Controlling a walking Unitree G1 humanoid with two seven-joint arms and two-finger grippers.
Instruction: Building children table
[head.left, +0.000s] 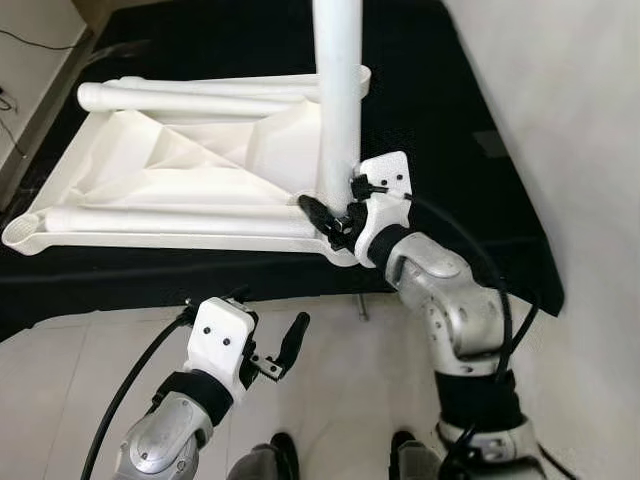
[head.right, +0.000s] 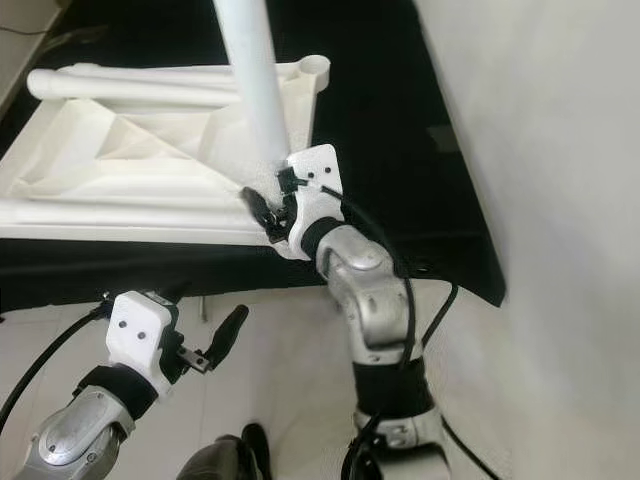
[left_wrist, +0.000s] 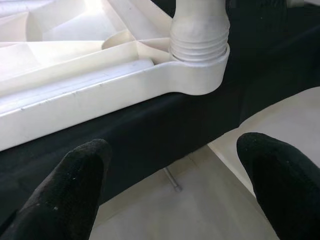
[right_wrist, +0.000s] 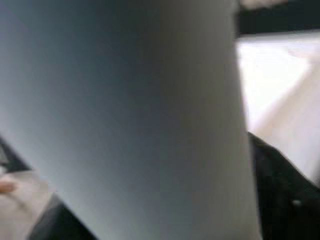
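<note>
Black cloth (head.left: 440, 150) covers the low surface ahead of me, and pale floor tiles (head.left: 60, 380) run from its near edge back to my feet, with a white wall (head.left: 570, 120) on my right. On the cloth lies the white plastic tabletop (head.left: 180, 165), turned underside up so its ribs and corner sockets face me. 3 loose legs rest on it lying flat: two legs side by side along the far edge and another leg (head.left: 170, 220) along the near edge. A 4th one, the upright leg (head.left: 338, 90), stands in the near corner socket on my right, its threaded end seated in the ring of that socket (left_wrist: 200, 70).

My right gripper (head.left: 335, 215) is at the foot of the upright leg, just above the socket. Its black fingers (head.left: 315, 210) press close against the white tube, and in my right wrist view the tube is right up against the camera with a dark finger (right_wrist: 280, 190) beside it; I read this as a clamp around the leg.

My left gripper (head.left: 270, 345) hangs over the tiles, below the near edge of the cloth and well apart from the tabletop. Its 2 fingers (left_wrist: 75, 190) are spread wide with nothing between them, pointing toward the corner where the upright leg stands.
</note>
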